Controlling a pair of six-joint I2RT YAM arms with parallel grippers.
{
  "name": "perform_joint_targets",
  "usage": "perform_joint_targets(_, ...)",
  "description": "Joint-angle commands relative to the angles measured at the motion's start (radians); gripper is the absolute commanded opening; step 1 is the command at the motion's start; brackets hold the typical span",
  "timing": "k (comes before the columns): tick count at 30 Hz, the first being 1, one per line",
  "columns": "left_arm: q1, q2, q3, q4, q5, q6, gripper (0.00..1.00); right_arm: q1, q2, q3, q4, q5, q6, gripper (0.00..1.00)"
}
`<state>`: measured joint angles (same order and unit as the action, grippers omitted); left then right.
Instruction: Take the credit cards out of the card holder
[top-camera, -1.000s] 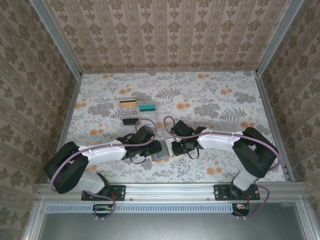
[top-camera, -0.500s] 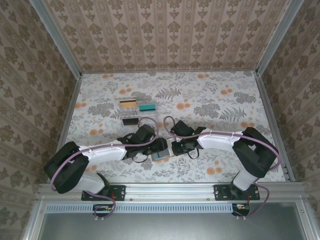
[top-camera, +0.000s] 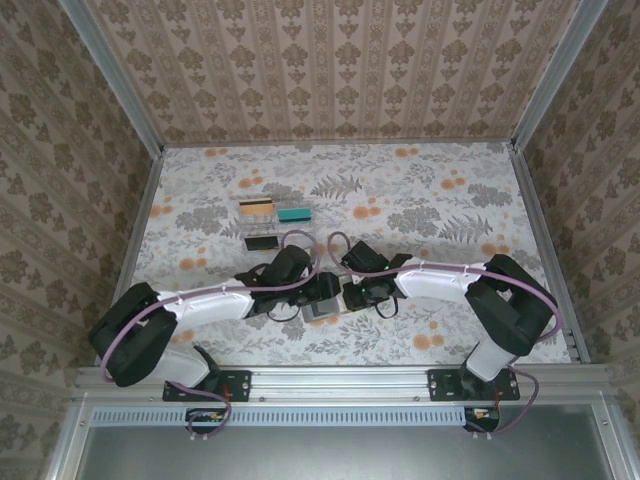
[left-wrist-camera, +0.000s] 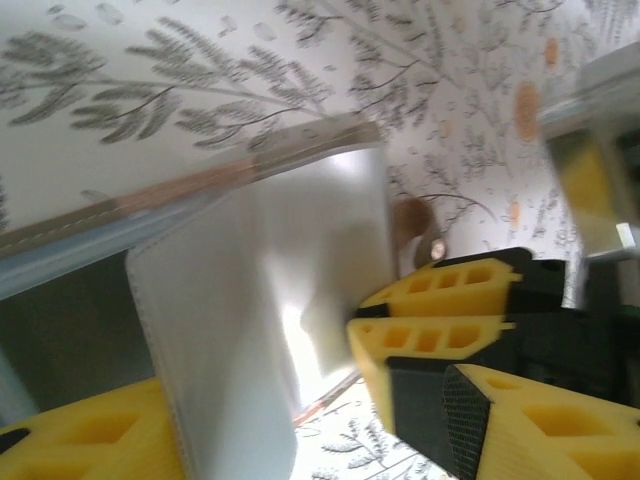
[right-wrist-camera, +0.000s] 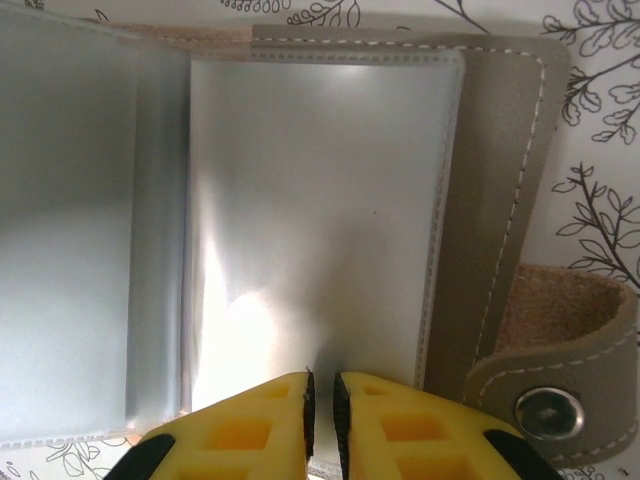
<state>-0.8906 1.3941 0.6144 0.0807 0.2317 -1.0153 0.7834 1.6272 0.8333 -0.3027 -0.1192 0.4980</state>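
Observation:
The card holder (top-camera: 322, 310) lies open on the flowered table between both grippers. Its grey-brown cover and snap tab (right-wrist-camera: 548, 410) frame shiny clear sleeves (right-wrist-camera: 320, 200). One sleeve leaf (left-wrist-camera: 230, 340) stands up between the spread fingers of my left gripper (left-wrist-camera: 300, 425), which is open at the holder's left side (top-camera: 318, 292). My right gripper (right-wrist-camera: 321, 385) has its jaws almost together, tips on the holder's near edge; its yellow fingers (left-wrist-camera: 430, 300) also show in the left wrist view. Three credit cards lie at the back left: tan (top-camera: 257, 207), teal (top-camera: 295, 214) and black (top-camera: 264, 241).
The black card rests in a clear plastic tray (top-camera: 285, 243) just behind the left arm. Metal rails (top-camera: 140, 230) and patterned walls close the table on three sides. Bare flowered surface stretches across the back and right (top-camera: 450, 210).
My left gripper has shifted right onto the card holder and its jaws have spread. The right gripper has stayed in place at the holder's edge.

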Motion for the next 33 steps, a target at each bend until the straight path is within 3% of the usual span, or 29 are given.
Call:
perform_joint_targets(1,-0.007,0.025,0.054,0.034,0.036,0.038,0.63,-0.012,-0.039,-0.038,0.002,0.044,0.033,0.18)
perform_joint_targets(11,-0.008,0.165,0.163,0.04,0.098,0.055,0.62,-0.095,-0.303,-0.129,-0.029,0.102,0.094,0.22)
perform_joint_targets(17,-0.008,0.226,0.197,0.041,0.119,0.049,0.61,-0.116,-0.363,-0.167,-0.035,0.076,0.1,0.23)
perform_joint_targets(25,0.011,0.07,0.11,-0.058,0.006,0.037,0.6,-0.113,-0.357,-0.16,0.032,-0.043,0.096,0.26)
perform_joint_targets(30,0.012,-0.017,0.066,-0.17,-0.053,0.029,0.45,-0.099,-0.318,-0.115,0.068,-0.102,0.09,0.26)
perform_joint_targets(33,0.011,-0.049,0.034,-0.199,-0.079,0.017,0.3,-0.084,-0.283,-0.084,0.085,-0.142,0.081,0.25)
